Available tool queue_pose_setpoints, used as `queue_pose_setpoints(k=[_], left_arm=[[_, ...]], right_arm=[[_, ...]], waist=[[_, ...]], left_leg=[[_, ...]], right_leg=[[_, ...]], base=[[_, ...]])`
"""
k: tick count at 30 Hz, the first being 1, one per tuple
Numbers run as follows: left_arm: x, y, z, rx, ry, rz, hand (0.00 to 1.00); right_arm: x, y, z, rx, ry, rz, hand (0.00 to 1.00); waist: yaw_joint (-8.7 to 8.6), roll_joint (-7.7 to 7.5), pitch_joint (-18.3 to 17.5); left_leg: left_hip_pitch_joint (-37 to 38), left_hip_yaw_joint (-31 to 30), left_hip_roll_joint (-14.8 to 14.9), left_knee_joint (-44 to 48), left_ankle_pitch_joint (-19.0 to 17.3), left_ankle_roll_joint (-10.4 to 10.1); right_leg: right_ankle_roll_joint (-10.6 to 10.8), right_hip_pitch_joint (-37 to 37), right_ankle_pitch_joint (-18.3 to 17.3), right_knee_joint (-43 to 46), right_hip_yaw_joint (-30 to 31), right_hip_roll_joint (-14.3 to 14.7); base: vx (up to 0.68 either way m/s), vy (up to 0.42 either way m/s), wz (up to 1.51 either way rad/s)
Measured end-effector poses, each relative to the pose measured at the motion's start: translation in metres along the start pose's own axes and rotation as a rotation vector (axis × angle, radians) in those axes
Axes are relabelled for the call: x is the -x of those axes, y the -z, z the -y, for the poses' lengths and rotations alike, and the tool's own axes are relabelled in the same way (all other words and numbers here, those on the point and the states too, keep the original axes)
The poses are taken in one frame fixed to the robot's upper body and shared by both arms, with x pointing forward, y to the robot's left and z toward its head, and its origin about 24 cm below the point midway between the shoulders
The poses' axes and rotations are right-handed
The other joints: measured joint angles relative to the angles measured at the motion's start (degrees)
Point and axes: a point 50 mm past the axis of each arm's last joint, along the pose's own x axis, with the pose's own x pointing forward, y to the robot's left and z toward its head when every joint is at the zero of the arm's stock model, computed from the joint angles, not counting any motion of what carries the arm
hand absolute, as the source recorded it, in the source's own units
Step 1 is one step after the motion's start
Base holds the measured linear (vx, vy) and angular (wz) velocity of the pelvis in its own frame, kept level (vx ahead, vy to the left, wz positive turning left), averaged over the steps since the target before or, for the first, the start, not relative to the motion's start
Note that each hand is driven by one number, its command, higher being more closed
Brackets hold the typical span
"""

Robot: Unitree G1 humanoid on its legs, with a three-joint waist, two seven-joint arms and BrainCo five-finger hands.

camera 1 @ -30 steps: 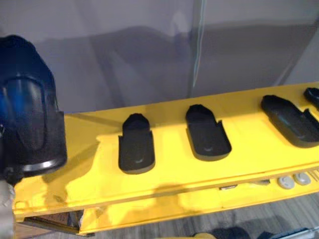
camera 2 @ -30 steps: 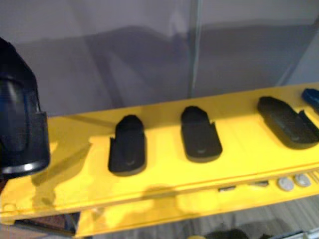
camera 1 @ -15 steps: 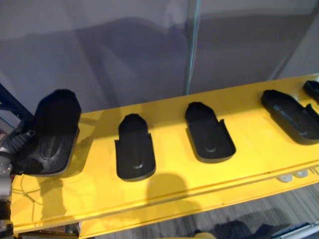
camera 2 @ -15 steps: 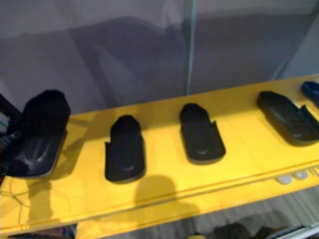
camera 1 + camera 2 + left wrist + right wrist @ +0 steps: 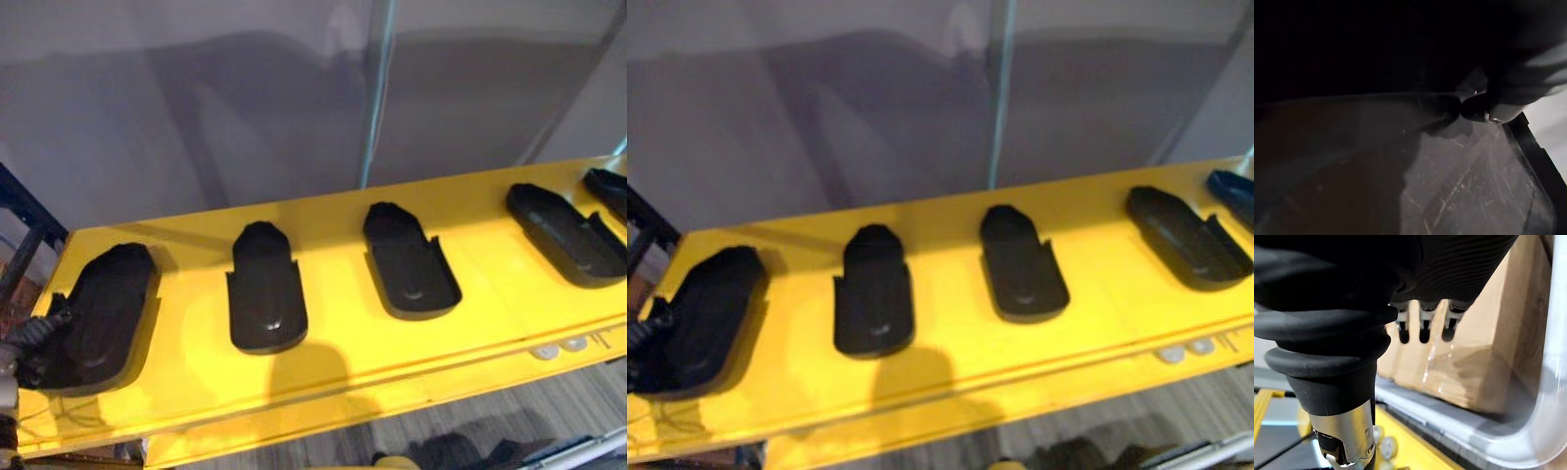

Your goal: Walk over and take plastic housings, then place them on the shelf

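Several black plastic housings lie in a row on the yellow shelf. The leftmost housing lies flat at the shelf's left end. My left hand is at its near end, curled on its rim. In the left wrist view a dark fingertip presses on that housing. To its right lie a second housing, a third and a fourth, all untouched. My right hand hangs with relaxed fingers and holds nothing.
A grey wall with a vertical pole closes the back of the shelf. A dark blue frame post stands at the far left. A cardboard box and a clear bin rim are by my right hand.
The housing in my left hand has come down from upright to lying flat on the shelf's left end. The camera has shifted a little; the other housings have stayed put.
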Motion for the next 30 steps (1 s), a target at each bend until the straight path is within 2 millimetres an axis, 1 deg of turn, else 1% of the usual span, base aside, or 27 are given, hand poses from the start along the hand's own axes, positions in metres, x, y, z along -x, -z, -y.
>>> queue_pose_setpoints(k=[2, 4, 8, 10, 13, 15, 16, 17, 18, 22, 28, 30], left_arm=[[0.0, 0.004, 0.002, -0.002, 0.006, -0.008, 1.0], [-0.001, 0.011, 0.009, 0.017, 0.006, -0.016, 1.0], [-0.002, 0.026, 0.025, 0.05, -0.03, -0.027, 1.0], [-0.003, 0.029, 0.029, 0.074, -0.059, -0.014, 1.0], [-0.001, 0.033, 0.025, 0.064, -0.127, -0.009, 1.0], [-0.001, 0.033, 0.027, 0.068, -0.156, -0.004, 1.0], [-0.001, 0.033, 0.029, 0.072, -0.177, 0.011, 1.0], [-0.001, 0.032, 0.031, 0.078, -0.203, 0.026, 1.0], [-0.002, 0.032, 0.031, 0.079, -0.214, 0.029, 1.0], [-0.001, 0.029, 0.028, 0.072, -0.288, 0.034, 1.0], [-0.004, 0.011, 0.029, 0.07, -0.286, 0.091, 1.0], [-0.004, 0.01, 0.031, 0.064, -0.269, 0.09, 1.0]], right_arm=[[-0.001, -0.001, 0.0, 0.002, -0.001, 0.003, 0.0], [-0.001, -0.003, 0.001, 0.006, 0.0, 0.007, 0.0], [-0.001, -0.002, 0.0, 0.009, 0.0, 0.007, 0.0], [-0.001, -0.002, 0.0, 0.009, 0.0, 0.007, 0.0], [-0.004, -0.007, -0.004, 0.005, -0.012, 0.021, 0.0], [-0.006, -0.012, -0.005, -0.002, -0.012, 0.037, 0.0], [-0.008, -0.017, -0.004, -0.006, -0.009, 0.05, 0.0], [-0.011, -0.024, -0.004, -0.016, -0.014, 0.068, 0.0], [-0.012, -0.027, -0.004, -0.014, -0.018, 0.076, 0.0], [-0.02, -0.047, -0.01, -0.026, -0.048, 0.13, 0.0], [-0.021, -0.05, -0.014, -0.03, -0.057, 0.138, 0.0], [-0.021, -0.05, -0.015, -0.032, -0.061, 0.139, 0.0]], waist=[[0.0, 0.15, 0.1], [0.01, 0.51, 0.2], [0.0, 0.6, 0.1], [0.0, 0.44, 0.1], [-0.01, 0.43, 0.2], [-0.02, 0.5, 0.3], [-0.02, 0.96, 0.6], [-0.04, 0.75, 1.1], [-0.05, 0.87, 1.4], [-0.08, 1.48, 3.9], [-0.21, 1.69, 5.7], [-0.21, 1.85, 5.8]], left_leg=[[0.0, -0.1, 0.0, 0.0, 0.0, 0.0], [-0.1, -0.2, 0.0, 0.0, 0.0, 0.0], [-0.3, -0.9, -0.1, -0.2, 0.0, 0.0], [-0.3, -1.5, -0.2, -0.2, 0.0, 0.0], [-0.3, -1.5, -0.3, -0.5, 0.0, 0.0], [-0.2, -1.4, -0.4, -0.9, 0.0, 0.0], [-0.1, -1.3, -0.5, -1.1, 0.0, 0.0], [-0.1, -1.3, -0.6, -1.1, 0.0, 0.0], [-0.1, -1.2, -0.7, -1.1, 0.0, 0.0], [-0.3, 0.0, -0.9, -1.0, 0.0, 0.1], [-1.4, 0.1, -0.9, -0.3, -0.1, 0.2], [-1.5, 0.1, -0.8, 0.8, -0.3, 0.5]], right_leg=[[0.1, 0.1, 0.1, 0.0, 0.0, 0.0], [0.2, 0.2, 0.1, -0.3, -0.3, 0.0], [0.3, 0.6, 0.2, -0.9, -1.1, -0.2], [0.3, 0.6, 0.2, -0.9, -1.4, -0.1], [0.3, 0.6, 0.2, -1.2, -1.3, 0.2], [0.3, 0.6, 0.2, -1.5, -1.2, 0.2], [0.3, 0.6, 0.2, -1.6, -1.2, 0.1], [0.3, 0.6, 0.2, -1.6, -1.1, 0.1], [0.3, 0.6, 0.2, -1.6, -1.1, 0.1], [0.3, -0.5, 0.3, -1.1, 0.3, 0.3], [0.2, -1.8, 0.3, -0.4, 0.4, 0.1], [0.1, -1.8, 0.1, 0.2, 0.5, 0.1]], base=[[-0.07, -0.02, -0.01], [-0.08, -0.017, 0.01], [-0.02, -0.007, 0.08], [0.04, -0.013, 0.12], [0.04, -0.007, 0.01], [0.04, 0.006, -0.02], [0.0, 0.0, 0.0], [0.03, 0.012, -0.03], [0.01, 0.012, -0.05], [-0.01, 0.004, -0.15], [-0.01, -0.001, -0.03], [-0.01, -0.004, -0.08]])
